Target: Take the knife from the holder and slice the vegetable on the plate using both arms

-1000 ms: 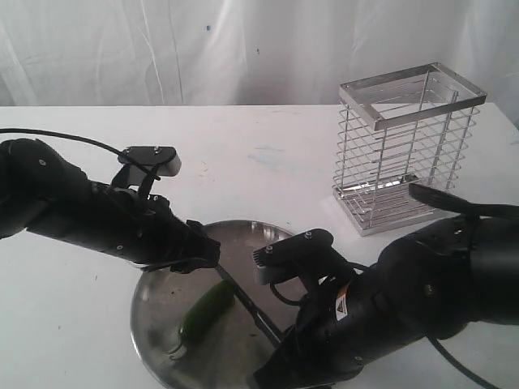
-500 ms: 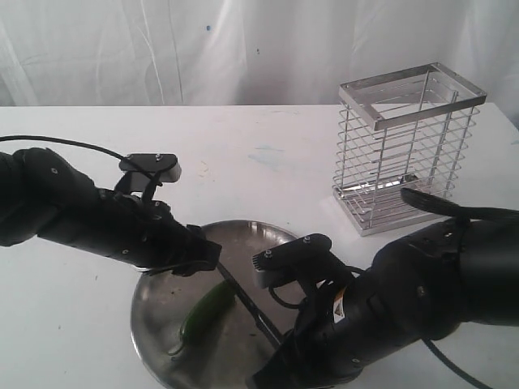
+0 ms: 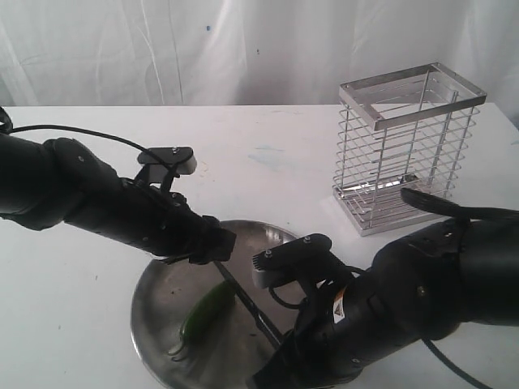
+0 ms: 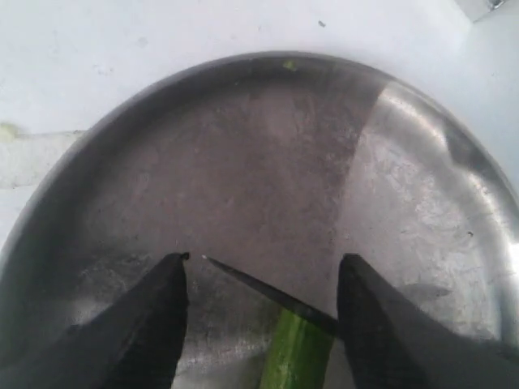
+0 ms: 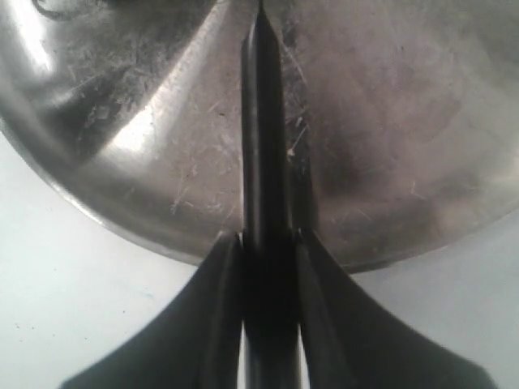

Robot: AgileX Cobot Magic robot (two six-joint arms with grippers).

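Note:
The green vegetable (image 3: pixel 207 310) lies on the steel plate (image 3: pixel 154 300) near the table's front. My right gripper (image 5: pixel 261 237) is shut on the black handle of the knife (image 3: pixel 247 301), whose dark blade (image 5: pixel 261 121) reaches over the plate and rests across the vegetable's far end. The blade tip (image 4: pixel 212 262) shows between the fingers of my left gripper (image 4: pixel 261 261), which is open and hovers above the plate and the vegetable's upper end. In the exterior view the left gripper (image 3: pixel 220 245) sits over the plate's far rim. The wire holder (image 3: pixel 405 146) stands empty at the back right.
The white table (image 3: pixel 268 154) carries only the plate and the holder. A white curtain hangs behind. My bulky right arm (image 3: pixel 405 308) fills the front right corner, close to the holder's base.
My left arm has shifted right and slightly back, bringing its gripper over the plate's far rim. The right arm, the knife and the vegetable have hardly moved.

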